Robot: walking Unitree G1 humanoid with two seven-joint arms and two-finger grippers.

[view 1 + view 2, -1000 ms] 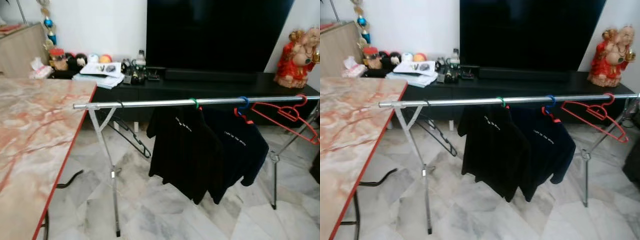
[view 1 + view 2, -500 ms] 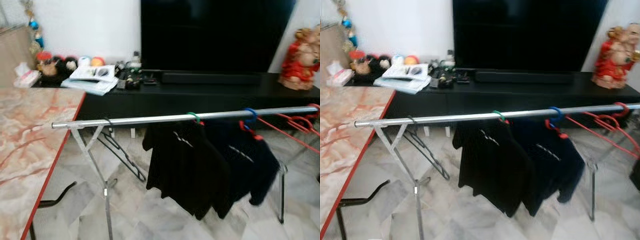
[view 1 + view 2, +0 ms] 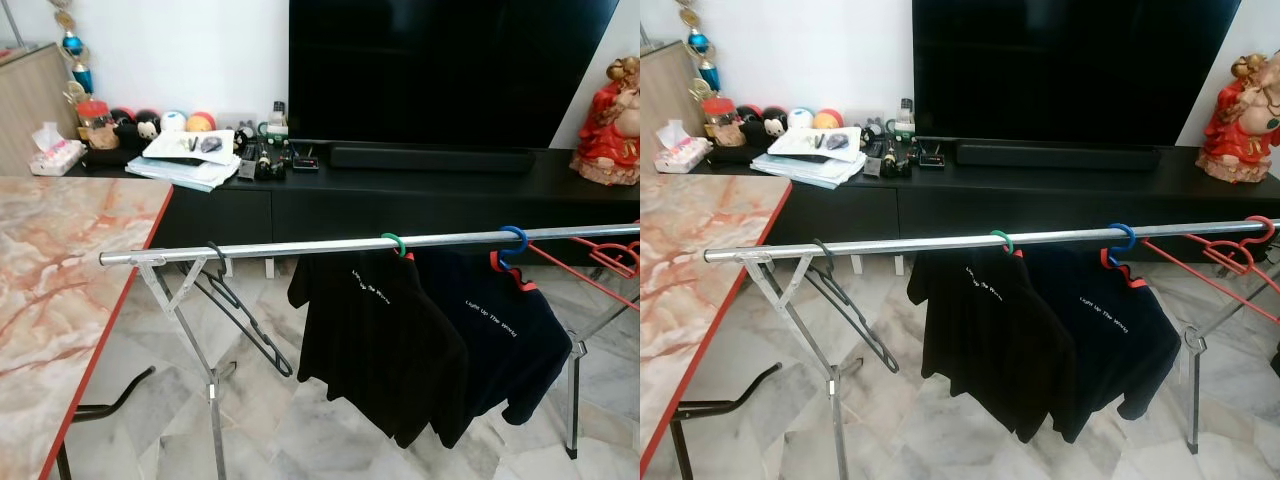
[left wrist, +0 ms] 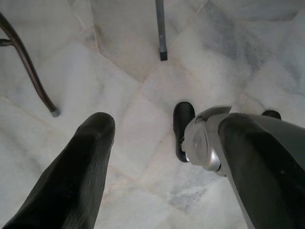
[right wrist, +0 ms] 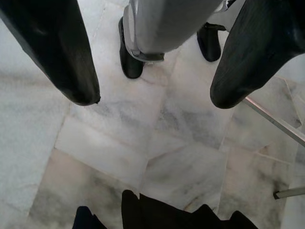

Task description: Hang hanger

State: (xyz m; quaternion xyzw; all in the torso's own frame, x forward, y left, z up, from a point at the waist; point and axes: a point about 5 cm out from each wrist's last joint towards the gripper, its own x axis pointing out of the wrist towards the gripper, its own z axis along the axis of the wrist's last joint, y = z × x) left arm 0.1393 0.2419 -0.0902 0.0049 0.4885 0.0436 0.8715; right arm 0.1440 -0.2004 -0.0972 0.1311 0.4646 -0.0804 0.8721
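Note:
A silver clothes rail [image 3: 300, 246] runs across in front of me. An empty black hanger [image 3: 240, 310] hangs near its left end. Further right, a green-hooked hanger [image 3: 392, 243] and a blue-hooked hanger [image 3: 512, 240] each carry a black T-shirt [image 3: 385, 340]. An empty red hanger hangs at the rail's right end. My left gripper [image 4: 164, 126] hangs low over the marble floor, open and holding nothing, beside my silver leg and black foot [image 4: 182, 129]. My right gripper [image 5: 155, 98] also hangs above the floor, open and holding nothing.
A marble-topped table [image 3: 60, 290] with a red edge stands close on my left. Behind the rail are a black TV console [image 3: 420, 190], a large dark TV [image 3: 450, 70], a red statue [image 3: 610, 125] and papers and clutter [image 3: 190, 150]. The rack's crossed legs [image 3: 212, 390] stand on the floor.
The whole picture has shifted and sharpened as the camera moved. The hangers and shirts keep their places on the rail.

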